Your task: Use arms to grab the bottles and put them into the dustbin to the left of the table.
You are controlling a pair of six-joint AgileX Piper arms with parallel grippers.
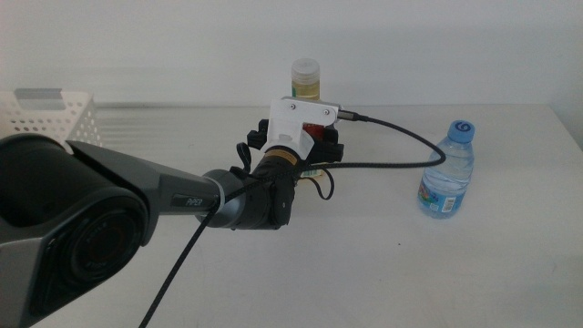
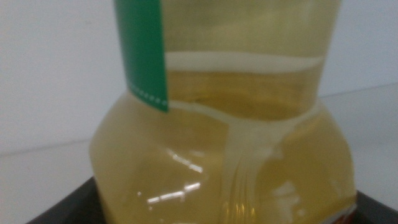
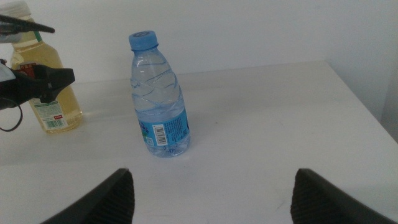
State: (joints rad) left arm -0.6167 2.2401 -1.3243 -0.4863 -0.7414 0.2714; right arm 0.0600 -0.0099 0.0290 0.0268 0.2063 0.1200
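**Left gripper at the yellow bottle, right gripper waiting**

Left gripper (image 1: 314, 146) is at the far middle of the table (image 1: 364, 264), at the end of the grey arm (image 1: 182, 196) that enters the middle view from the left. It carries a white block (image 1: 305, 114) with a black cable (image 1: 401, 137) that loops to the right. The dark jaws stand on both sides of the lower body of the tall yellow-liquid bottle (image 1: 306, 80), which is upright with its white cap above the white block. In the left wrist view this bottle (image 2: 224, 143) fills almost all the picture, with a green strip of the label at its upper part and the dark jaws only at the lower corners. The jaws seem to be pressed on the bottle, and its walls look a little squeezed inward there. In the right wrist view one dark finger (image 3: 53, 78) lies across the front of the bottle (image 3: 46, 93).

The water bottle (image 1: 448, 169) with blue cap stands upright on the right part of the table, well apart from the yellow bottle, and nothing touches it. The right gripper (image 3: 211, 190) is low over the near side of the table, its two jaws wide apart and holding nothing, with the water bottle (image 3: 158, 99) in front of it.

The dustbin (image 1: 41, 114), a white basket with round holes, is at the far left edge of the table.
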